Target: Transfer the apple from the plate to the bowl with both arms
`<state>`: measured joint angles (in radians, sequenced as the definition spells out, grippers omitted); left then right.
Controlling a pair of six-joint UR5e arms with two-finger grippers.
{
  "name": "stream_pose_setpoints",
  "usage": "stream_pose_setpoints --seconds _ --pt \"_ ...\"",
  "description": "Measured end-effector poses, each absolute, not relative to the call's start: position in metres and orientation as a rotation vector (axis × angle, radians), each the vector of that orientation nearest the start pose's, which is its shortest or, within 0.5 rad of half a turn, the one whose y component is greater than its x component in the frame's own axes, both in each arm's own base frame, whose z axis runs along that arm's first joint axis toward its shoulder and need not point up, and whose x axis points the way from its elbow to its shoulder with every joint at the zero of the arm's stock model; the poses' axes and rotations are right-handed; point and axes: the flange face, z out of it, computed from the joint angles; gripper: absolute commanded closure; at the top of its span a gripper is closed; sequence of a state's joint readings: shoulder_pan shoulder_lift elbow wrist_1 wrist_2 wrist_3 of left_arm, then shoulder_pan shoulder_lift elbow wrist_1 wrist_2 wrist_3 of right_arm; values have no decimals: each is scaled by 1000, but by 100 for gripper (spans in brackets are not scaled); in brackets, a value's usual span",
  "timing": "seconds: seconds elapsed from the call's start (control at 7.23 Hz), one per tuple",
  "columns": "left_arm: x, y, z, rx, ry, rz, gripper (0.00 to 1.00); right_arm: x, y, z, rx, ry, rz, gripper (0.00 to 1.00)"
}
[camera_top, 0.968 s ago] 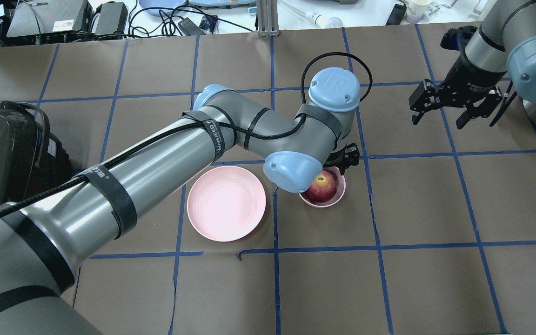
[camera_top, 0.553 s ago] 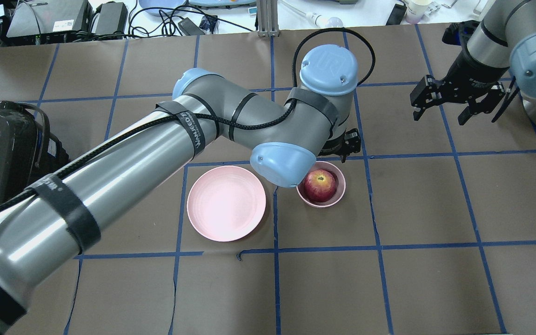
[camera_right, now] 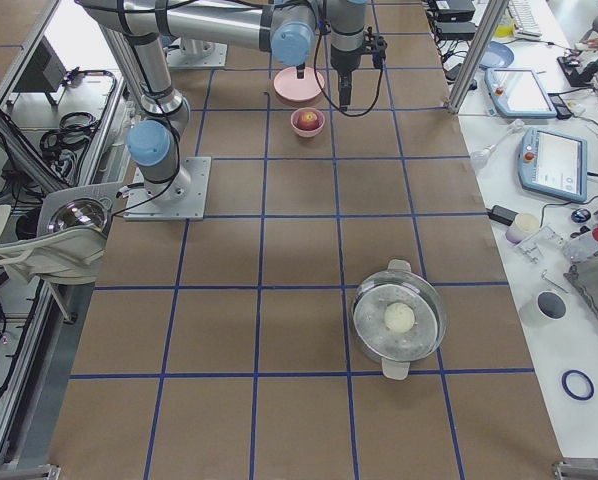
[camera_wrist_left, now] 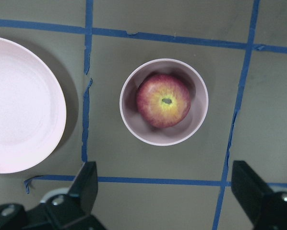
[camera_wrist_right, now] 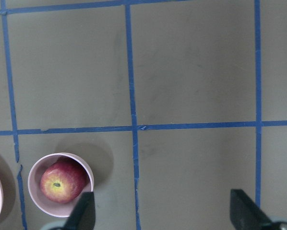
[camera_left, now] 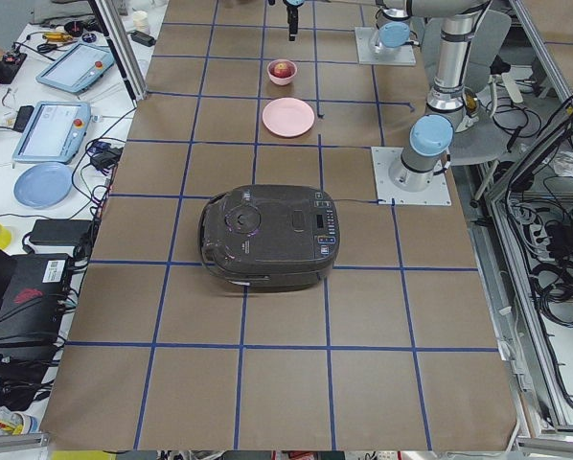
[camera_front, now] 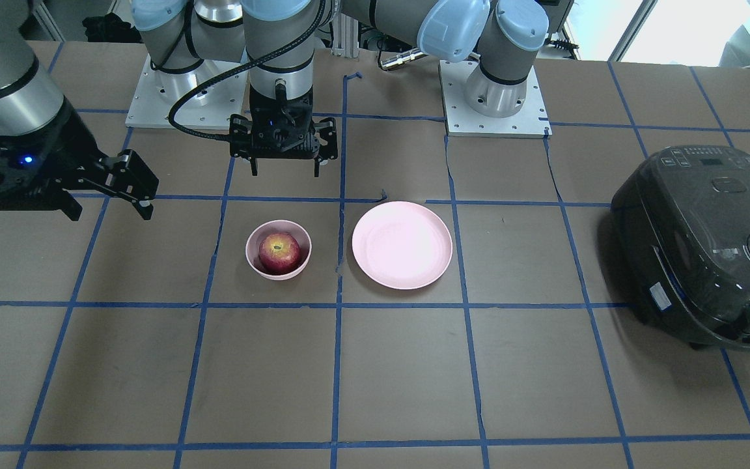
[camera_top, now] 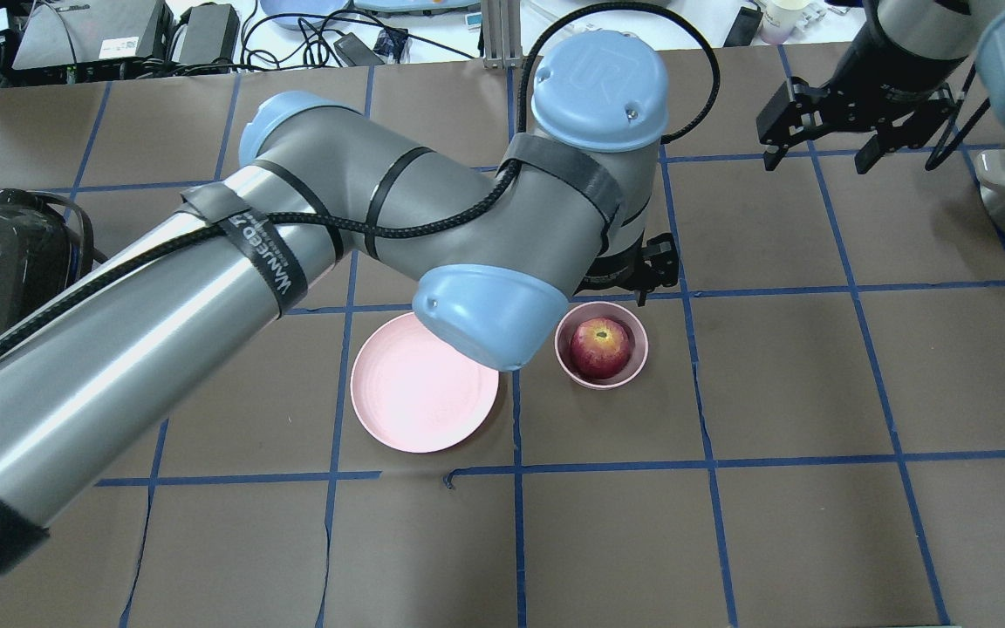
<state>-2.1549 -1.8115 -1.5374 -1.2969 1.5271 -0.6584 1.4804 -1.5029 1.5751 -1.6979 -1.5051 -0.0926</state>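
Note:
The dark-red apple point(camera_front: 279, 252) lies in the small pink bowl point(camera_front: 250, 255), stem dimple up. The wide pink plate point(camera_front: 402, 244) stands bare beside the bowl. My left gripper point(camera_front: 286, 170) hangs open and empty above the bowl, toward the robot's side of it. The left wrist view looks straight down on the apple point(camera_wrist_left: 163, 100), the bowl point(camera_wrist_left: 134, 132) and the plate point(camera_wrist_left: 23, 105). My right gripper point(camera_front: 111, 212) is open and empty, high and well off to the side; it also shows in the overhead view point(camera_top: 816, 161). The right wrist view shows the apple point(camera_wrist_right: 61, 183) at its lower left.
A black rice cooker point(camera_front: 707, 247) sits at the table's end on my left. A metal pot point(camera_right: 399, 318) with a pale ball in it stands at the end on my right. My left arm point(camera_top: 337, 235) hides the table behind the plate in the overhead view.
My left arm has risen from the bowl, uncovering the apple, which stays in the bowl. My right gripper has drawn back toward the table's far edge, still open.

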Motion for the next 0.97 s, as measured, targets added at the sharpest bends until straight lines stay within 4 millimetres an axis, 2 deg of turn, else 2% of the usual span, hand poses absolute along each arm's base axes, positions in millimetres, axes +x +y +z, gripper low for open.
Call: stream_pose_setpoints --seconds 0.14,0.28,0.55,0.69,0.97 --pt "-429 -414 413 -58 3197 -26 0 110 -531 469 -29 3095 -97 0" --pt "-402 -418 428 45 3169 -12 0 116 -526 473 -30 3125 -95 0" --pt "-325 -444 464 133 3145 -53 0 115 -517 481 -28 3171 -87 0" --pt "-284 -460 481 121 3135 -99 0 117 -512 487 -30 3167 -86 0" --pt "-206 -485 501 24 3118 -163 0 125 -504 493 -38 3123 -86 0"
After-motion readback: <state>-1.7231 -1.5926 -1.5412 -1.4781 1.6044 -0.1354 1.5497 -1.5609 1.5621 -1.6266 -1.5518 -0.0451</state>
